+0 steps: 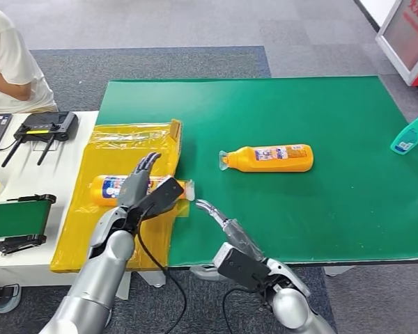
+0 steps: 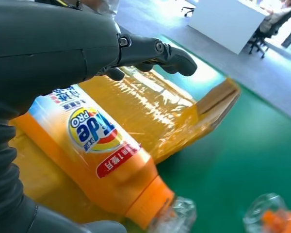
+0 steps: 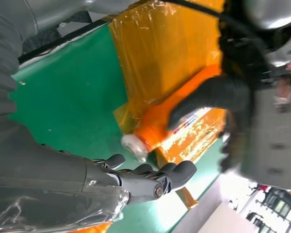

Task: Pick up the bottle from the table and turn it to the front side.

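Here, two orange bottles lay on their sides. The nearer bottle (image 1: 109,188) rested on a flat piece of cardboard wrapped in yellow tape, laid over the green mat's (image 1: 327,209) left edge, its clear cap (image 1: 189,189) pointing toward three o'clock. The left hand (image 1: 138,182) hung directly over this bottle, fingers (image 1: 146,163) stretched out toward twelve o'clock and apart, holding nothing; in the left wrist view the Tide label (image 2: 92,131) faced up beneath the extended fingers (image 2: 166,53), with a clear gap between them and the bottle (image 2: 100,160). The right hand (image 1: 225,224) was raised at about six o'clock over the mat, higher than the cap, its fingers (image 1: 207,207) straight and pointing toward ten o'clock, gripping nothing; the right wrist view showed those fingers (image 3: 155,177) near the cap (image 3: 135,145) but not touching it. The second bottle (image 1: 272,158) lay mid-mat, cap toward nine o'clock. A teal bottle (image 1: 411,133) lay at the mat's three o'clock edge. A person in white (image 1: 10,59) sat at ten o'clock.
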